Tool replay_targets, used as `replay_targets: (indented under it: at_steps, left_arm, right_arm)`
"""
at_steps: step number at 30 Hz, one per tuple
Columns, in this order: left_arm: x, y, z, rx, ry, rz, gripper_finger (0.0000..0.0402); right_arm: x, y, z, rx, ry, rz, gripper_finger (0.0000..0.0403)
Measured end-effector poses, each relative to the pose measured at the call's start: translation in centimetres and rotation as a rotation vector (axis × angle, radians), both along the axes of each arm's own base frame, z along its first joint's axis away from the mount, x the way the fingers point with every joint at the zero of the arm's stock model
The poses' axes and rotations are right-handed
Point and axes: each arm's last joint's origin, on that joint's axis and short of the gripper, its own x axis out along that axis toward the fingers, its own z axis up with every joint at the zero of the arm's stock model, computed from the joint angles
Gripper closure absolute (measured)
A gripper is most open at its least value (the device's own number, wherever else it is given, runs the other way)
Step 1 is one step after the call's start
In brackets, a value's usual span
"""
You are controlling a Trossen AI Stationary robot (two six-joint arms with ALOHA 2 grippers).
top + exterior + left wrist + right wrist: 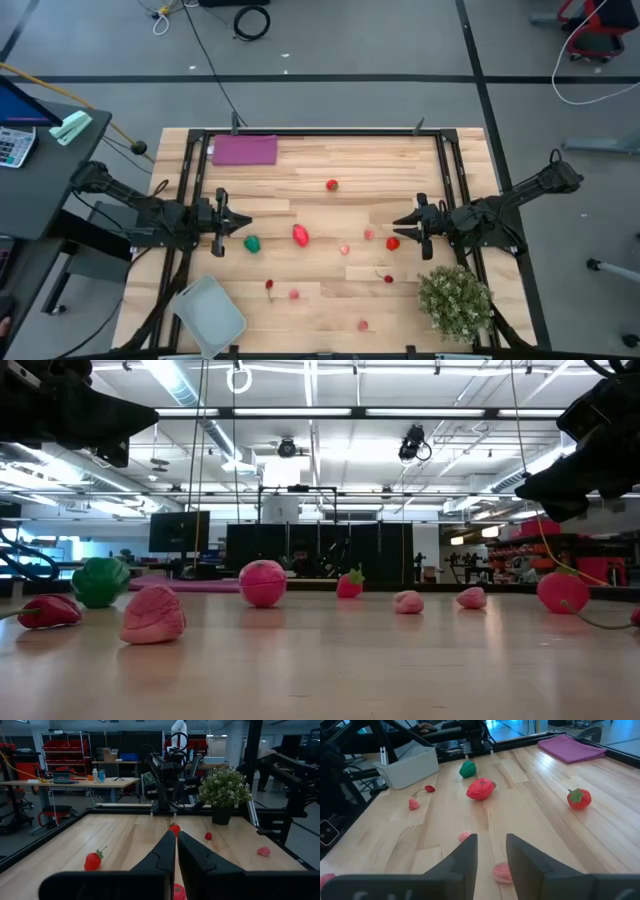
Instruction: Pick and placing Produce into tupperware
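Left gripper together, right gripper apart; tupperware at seven o'clock overhangs the table edge; produce could tip it.

seen from directly overhead, the wooden table takes up the lower middle of the high view. the low view sits at tabletop level, close to the produce, facing the room. each wrist camera looks across the table past its own fingers toward the opposite arm; all four share the scattered produce.
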Motion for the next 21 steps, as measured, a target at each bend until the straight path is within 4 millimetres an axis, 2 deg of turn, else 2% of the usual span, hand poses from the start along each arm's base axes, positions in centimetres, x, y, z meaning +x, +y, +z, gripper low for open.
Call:
replay_targets:
  at_steps: [11, 21]
  left_arm:
    - [0.00, 0.00, 0.02, 0.000, -0.001, 0.000, 0.0366]
    - [0.00, 0.01, 0.02, 0.000, -0.001, 0.000, 0.0376]
  right_arm:
    - [0.00, 0.00, 0.00, 0.000, 0.000, 0.000, 0.0293]
    - [0.00, 0.00, 0.00, 0.000, 0.000, 0.000, 0.0293]
